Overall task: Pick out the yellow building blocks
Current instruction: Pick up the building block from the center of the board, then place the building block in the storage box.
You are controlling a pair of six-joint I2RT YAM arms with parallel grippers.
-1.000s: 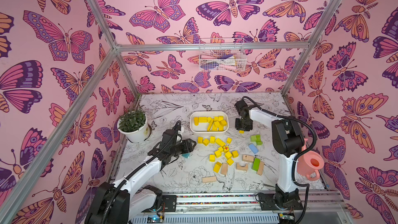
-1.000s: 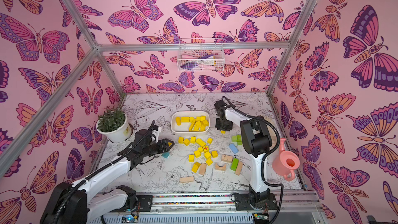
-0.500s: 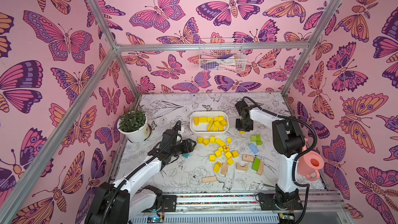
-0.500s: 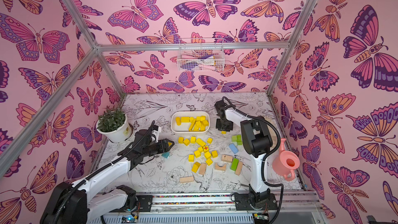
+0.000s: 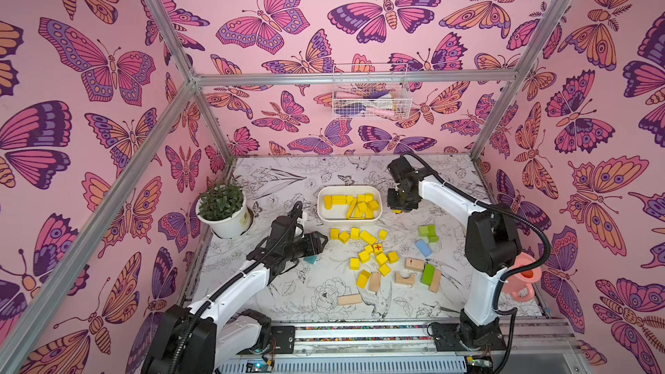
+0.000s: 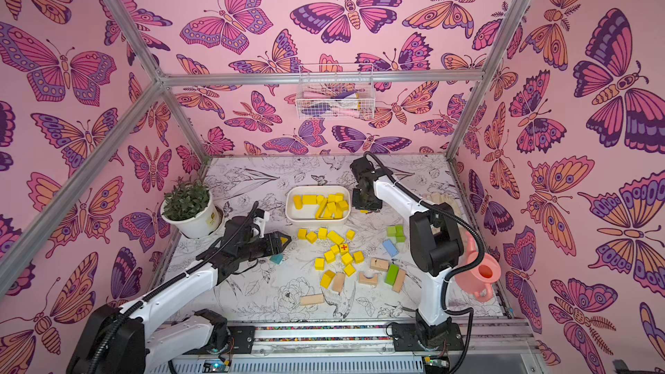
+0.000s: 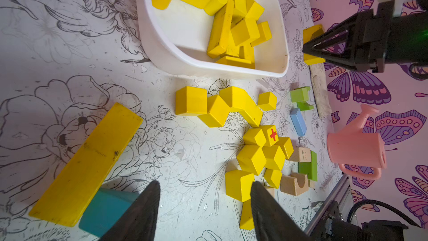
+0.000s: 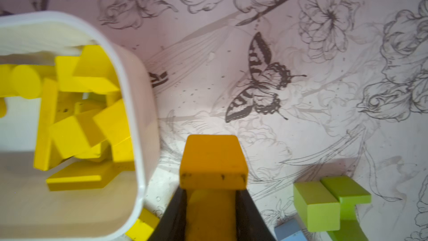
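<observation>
- The white rounded plastic tray [image 5: 347,222] sits mid-worktop, toward the back edge; inside is a heap of yellow building blocks [image 5: 356,203]: bars, cubes and a cylinder.
- The right gripper [image 8: 212,195] is clamped on a single yellow block [image 8: 213,158]; it hangs just beside the tray's right end, outside the rim.
- The left gripper [image 7: 205,188] has its jaws apart with nothing between them, low over the worktop near the left edge; a flat yellow plank [image 7: 85,163] and a teal block [image 7: 106,207] lie just beside it.
- Loose yellow cubes [image 5: 367,237] are scattered in front of the tray at the centre; among them is the cube with a red cross [image 5: 377,247].
- Toward the right edge lie light green blocks [image 5: 428,233] and a pale blue block [image 5: 423,248]; bare tan wooden blocks [image 5: 414,264] lie nearer the front edge.
- The worktop [image 5: 288,181] is white with black flower drawings; a potted plant in a white pot [image 5: 225,210] stands near the back-left corner; a pink watering can [image 5: 521,278] is at the right edge.
- The pink butterfly walls [image 5: 288,12] close the space in; a white wire basket [image 5: 370,97] hangs on the back one.
</observation>
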